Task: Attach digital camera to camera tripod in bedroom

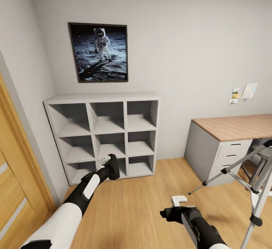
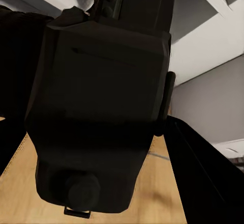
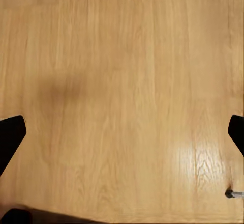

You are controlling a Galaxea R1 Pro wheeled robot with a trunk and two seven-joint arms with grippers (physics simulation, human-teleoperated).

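Black camera [image 2: 99,117] sits pinched in the left gripper [image 1: 110,165], with the tripod [image 1: 257,177] far off to its right. The right gripper [image 3: 122,137] is spread wide over bare floor [image 3: 122,56]. A loose pinch could let the camera slip and fall.

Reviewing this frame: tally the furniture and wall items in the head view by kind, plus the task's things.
Shelf: 1
Desk: 1
Door: 1
Picture: 1
Wall notes: 1 cluster
Tripod: 1
Camera: 1, held in the left gripper
Total: 7
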